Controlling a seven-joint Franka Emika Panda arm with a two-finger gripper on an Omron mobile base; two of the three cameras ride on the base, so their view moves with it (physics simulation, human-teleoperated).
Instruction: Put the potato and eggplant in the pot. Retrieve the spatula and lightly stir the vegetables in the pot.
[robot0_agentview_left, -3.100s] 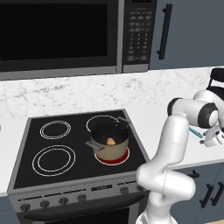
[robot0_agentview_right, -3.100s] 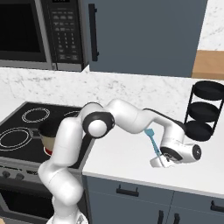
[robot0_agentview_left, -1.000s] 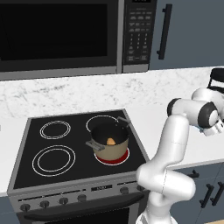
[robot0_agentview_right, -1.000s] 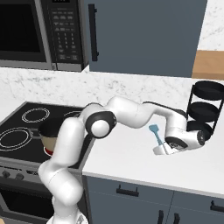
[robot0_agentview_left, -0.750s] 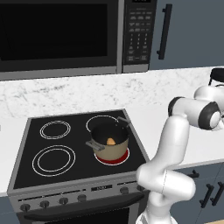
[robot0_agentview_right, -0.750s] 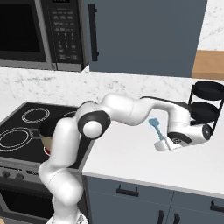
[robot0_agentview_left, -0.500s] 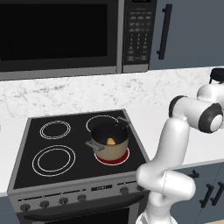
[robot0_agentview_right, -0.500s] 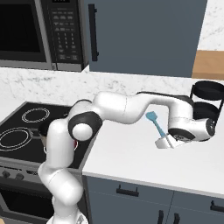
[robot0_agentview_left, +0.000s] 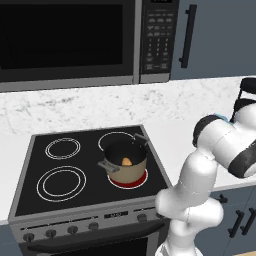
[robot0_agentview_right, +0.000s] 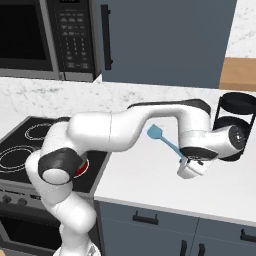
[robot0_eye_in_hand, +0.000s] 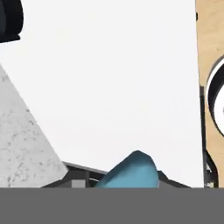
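From the right we see our gripper (robot0_agentview_right: 186, 161) closed on the spatula (robot0_agentview_right: 165, 139) — blade up-left of it — while the left shows the potato (robot0_agentview_left: 127, 161) in the pot (robot0_agentview_left: 125, 161).

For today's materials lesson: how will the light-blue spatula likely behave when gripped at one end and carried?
The spatula is thin and long, so probably light. It juts straight from the gripper without sagging, suggesting stiffness. Held near one end, it might pivot in the fingers if its flat blade meets resistance.

Black tiered rack (robot0_agentview_right: 239, 125) crowds gripper (robot0_agentview_right: 186, 161); counter (robot0_agentview_right: 150, 175) leftward open
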